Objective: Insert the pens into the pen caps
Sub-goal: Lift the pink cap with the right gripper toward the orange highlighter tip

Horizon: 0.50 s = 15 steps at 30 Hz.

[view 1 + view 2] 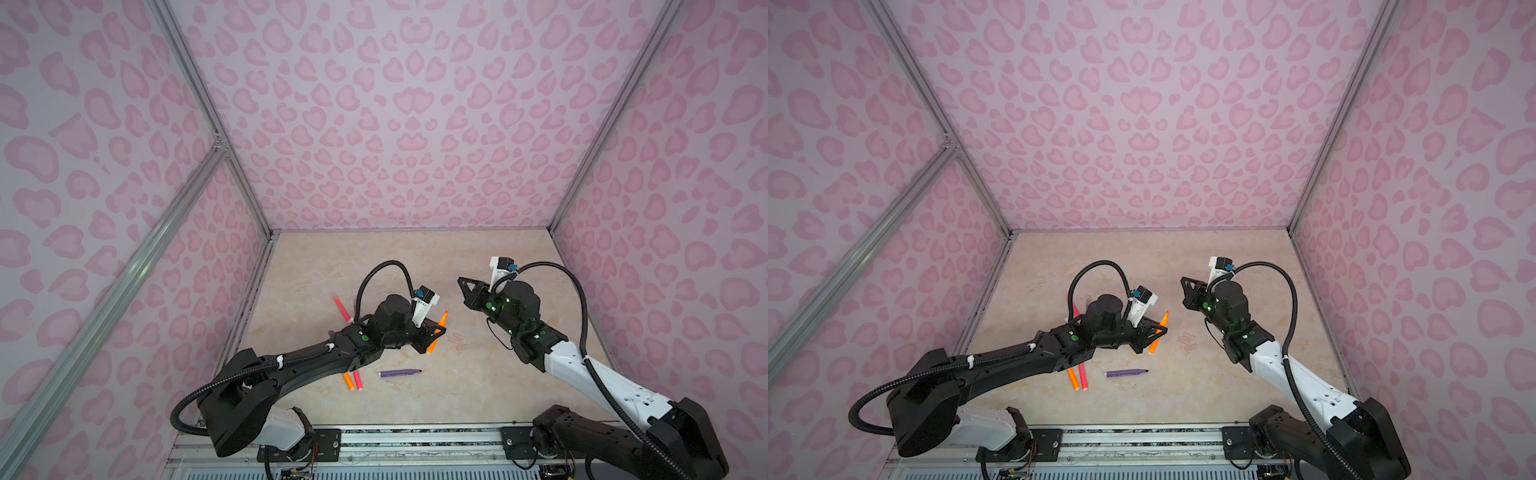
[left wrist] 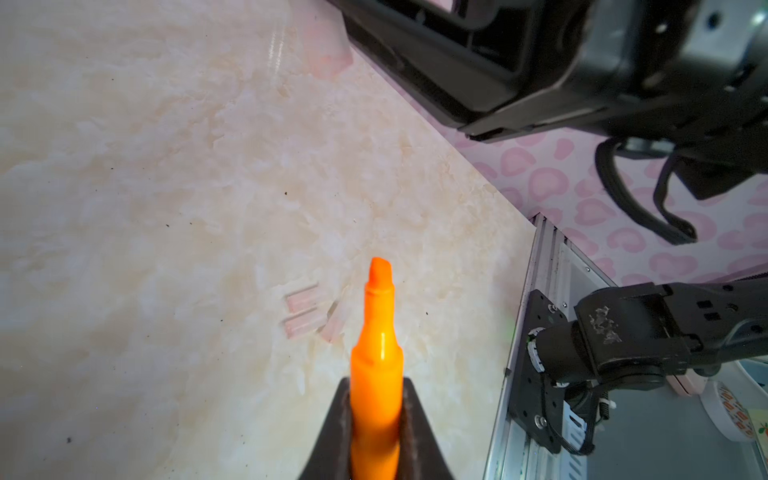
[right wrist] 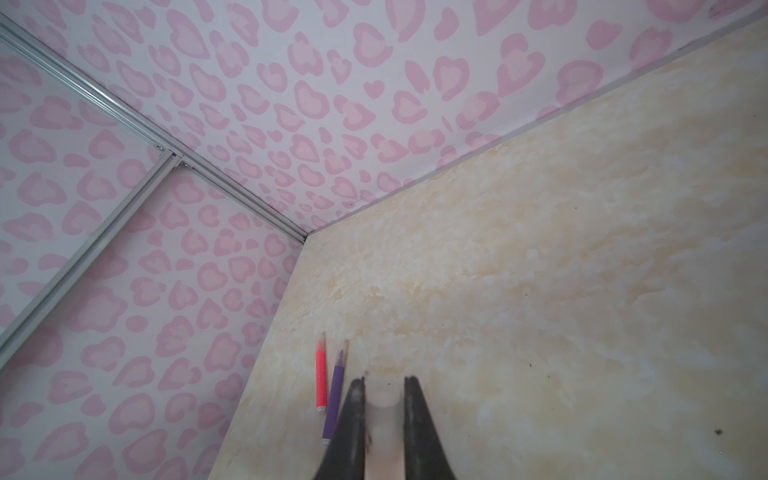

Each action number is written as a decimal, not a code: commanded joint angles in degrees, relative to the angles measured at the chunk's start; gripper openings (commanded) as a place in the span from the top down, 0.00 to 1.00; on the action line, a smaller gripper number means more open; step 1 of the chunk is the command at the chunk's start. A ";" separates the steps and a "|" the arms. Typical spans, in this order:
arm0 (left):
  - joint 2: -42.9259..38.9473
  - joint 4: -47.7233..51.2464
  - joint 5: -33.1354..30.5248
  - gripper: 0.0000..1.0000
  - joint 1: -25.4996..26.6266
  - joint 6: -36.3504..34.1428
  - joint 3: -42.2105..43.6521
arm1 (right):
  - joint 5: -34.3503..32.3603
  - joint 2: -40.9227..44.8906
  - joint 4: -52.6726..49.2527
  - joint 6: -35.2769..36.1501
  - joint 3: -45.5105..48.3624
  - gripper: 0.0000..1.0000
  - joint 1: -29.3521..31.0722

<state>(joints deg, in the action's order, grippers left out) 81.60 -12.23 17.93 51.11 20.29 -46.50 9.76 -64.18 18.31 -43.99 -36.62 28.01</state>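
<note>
Pen (image 2: 378, 324), orange, in left tool (image 2: 376, 381); cap (image 3: 384, 432) in right tool (image 3: 384, 379)

Pens (image 1: 399, 372): orange two, pink two, purple two. Caps (image 2: 301, 297): three clustered, one gripped.

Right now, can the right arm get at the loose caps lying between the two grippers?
Probably yes: nothing stands between the right gripper and the loose caps. But its jaws are shut on a clear cap, so grasping another looks unlikely.

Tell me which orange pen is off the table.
The orange pen clamped in the left gripper; the other orange pen lies on the table beside a pink pen.
</note>
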 commanded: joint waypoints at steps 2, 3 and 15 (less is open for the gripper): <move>0.25 -0.95 -0.68 0.97 0.09 -0.39 -0.87 | 4.70 -1.20 7.59 -2.65 1.60 1.00 0.95; 0.15 -0.95 -1.23 0.97 0.12 -0.24 -0.73 | 4.40 -1.45 8.42 -2.85 2.01 1.00 1.52; -0.91 -0.34 -6.11 0.97 0.08 -0.07 -0.05 | -1.54 -0.57 8.75 -0.67 2.77 1.00 8.92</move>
<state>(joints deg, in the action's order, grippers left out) 81.52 -11.88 13.47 51.22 20.34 -46.50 10.76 -65.06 25.50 -45.82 -34.33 36.07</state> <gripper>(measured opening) 0.164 0.125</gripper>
